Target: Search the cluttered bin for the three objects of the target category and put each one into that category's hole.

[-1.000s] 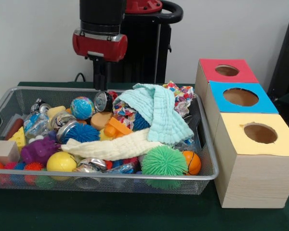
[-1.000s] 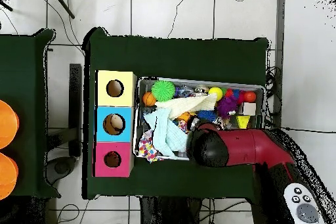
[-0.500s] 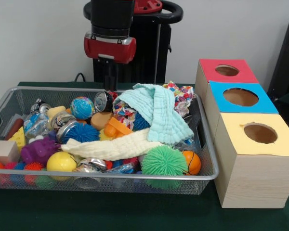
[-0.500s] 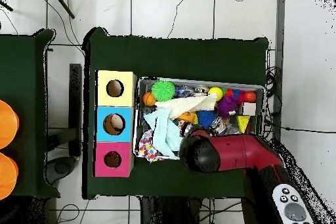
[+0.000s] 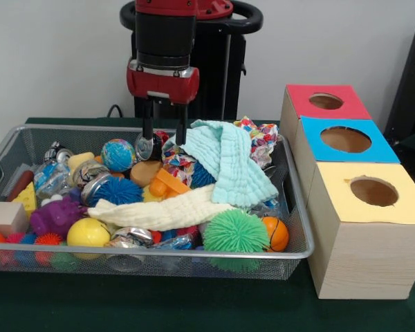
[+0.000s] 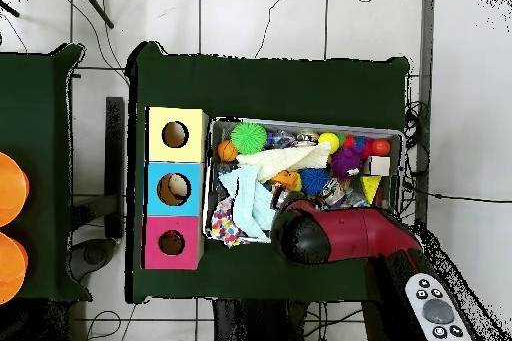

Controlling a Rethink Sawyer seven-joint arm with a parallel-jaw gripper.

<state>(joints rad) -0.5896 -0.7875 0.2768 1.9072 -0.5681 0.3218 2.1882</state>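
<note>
My gripper (image 5: 164, 137) hangs open over the back of the wire bin (image 5: 194, 252), fingers pointing down. A crushed silver can (image 5: 149, 146) lies just under the right finger. The left finger stands at the edge of the mint green cloth (image 5: 228, 162). Nothing is held between them. A cream cloth (image 5: 162, 213) and a patterned cloth (image 5: 261, 138) also lie among the clutter. In the overhead view the arm's red and black head (image 6: 305, 237) hides the gripper. Red (image 5: 325, 101), blue (image 5: 346, 139) and yellow (image 5: 373, 191) boxes with holes stand beside the bin.
The bin also holds a globe ball (image 5: 117, 154), a blue spiky ball (image 5: 117, 191), a green spiky ball (image 5: 235, 232), a yellow ball (image 5: 88, 233), a small basketball (image 5: 275, 233), a purple toy (image 5: 55, 216), more crushed cans (image 5: 131, 237) and a wooden block (image 5: 5, 216).
The arm has shifted right in the front view and come down. Its fingers now show spread apart above the can and the green cloth's edge.
</note>
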